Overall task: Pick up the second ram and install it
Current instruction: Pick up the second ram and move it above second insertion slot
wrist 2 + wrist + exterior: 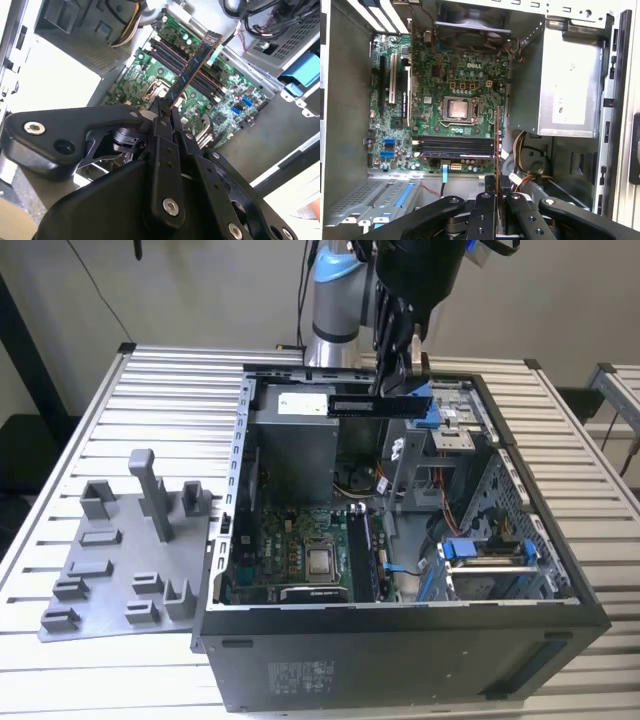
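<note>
Holding the second ram (383,405) pinched tight between its fingers, the gripper (400,380) hangs over the far end of the open computer case (400,660). Stick lies level, long axis running left to right across the exterior view. Thin, narrow, dark board; seen edge-on over the motherboard (455,75) in the first wrist view.

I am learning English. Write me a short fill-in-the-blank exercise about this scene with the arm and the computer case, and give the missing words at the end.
1. The gripper holds the second ram ____ the open computer case, not yet in a slot.
2. The grey holder plate lies on the exterior view's ____ of the case.
3. The motherboard inside the case is ____ in colour.
Missing words: above; left; green.
</note>
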Controlling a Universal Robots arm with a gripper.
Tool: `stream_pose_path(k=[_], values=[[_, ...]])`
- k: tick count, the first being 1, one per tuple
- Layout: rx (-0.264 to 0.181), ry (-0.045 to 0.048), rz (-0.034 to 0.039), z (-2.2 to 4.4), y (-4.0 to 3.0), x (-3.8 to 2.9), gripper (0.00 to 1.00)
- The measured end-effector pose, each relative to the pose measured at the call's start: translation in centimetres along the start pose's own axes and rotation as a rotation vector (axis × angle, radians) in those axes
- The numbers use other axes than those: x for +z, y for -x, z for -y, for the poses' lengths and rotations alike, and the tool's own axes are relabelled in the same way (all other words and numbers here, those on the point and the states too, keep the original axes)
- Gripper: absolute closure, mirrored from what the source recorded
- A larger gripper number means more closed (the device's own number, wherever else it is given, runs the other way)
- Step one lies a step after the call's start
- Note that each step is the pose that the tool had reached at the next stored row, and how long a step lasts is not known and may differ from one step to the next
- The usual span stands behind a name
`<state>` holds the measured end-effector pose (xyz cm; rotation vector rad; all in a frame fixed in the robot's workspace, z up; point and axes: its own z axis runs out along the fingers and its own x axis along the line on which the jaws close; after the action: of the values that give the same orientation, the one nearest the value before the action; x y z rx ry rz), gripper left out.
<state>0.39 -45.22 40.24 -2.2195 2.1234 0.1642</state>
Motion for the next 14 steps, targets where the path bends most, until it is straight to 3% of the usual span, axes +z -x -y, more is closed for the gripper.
stream_pose_path(k=[2,5,6,14], values=[[0.001,0.001,-0.0186,0.04,0.52,0.15,0.86],[0.002,0.0046,-0.0627,0.08,0.81,0.22,0.86],[0.002,0.0049,-0.0683,0.08,0.85,0.25,0.86],[0.004,0.0049,-0.0712,0.09,0.86,0.29,0.86]])
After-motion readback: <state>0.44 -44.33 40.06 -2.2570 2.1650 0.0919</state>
